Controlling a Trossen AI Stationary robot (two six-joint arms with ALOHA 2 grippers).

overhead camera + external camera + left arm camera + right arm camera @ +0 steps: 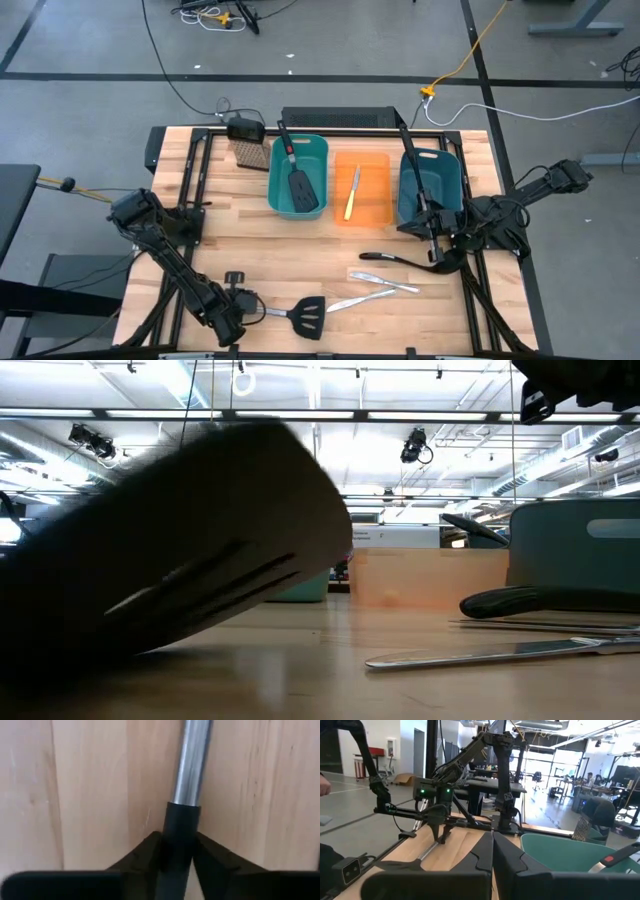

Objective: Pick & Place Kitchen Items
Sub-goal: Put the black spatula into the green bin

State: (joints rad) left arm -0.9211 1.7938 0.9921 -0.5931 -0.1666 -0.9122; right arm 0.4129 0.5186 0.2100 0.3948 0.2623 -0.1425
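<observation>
Steel-handled spatula (pixel 190 765) between left jaws.

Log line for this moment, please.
left gripper: jaws around steel-handled spatula handle | right gripper: jaws shut, empty, by teal bin

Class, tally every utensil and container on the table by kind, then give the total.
Slotted spatulas: 2
Ladles: 2
Silver table knives: 2
Yellow-handled knife: 1
Grater: 1
Bins, two teal and one orange: 3
Total: 11
</observation>
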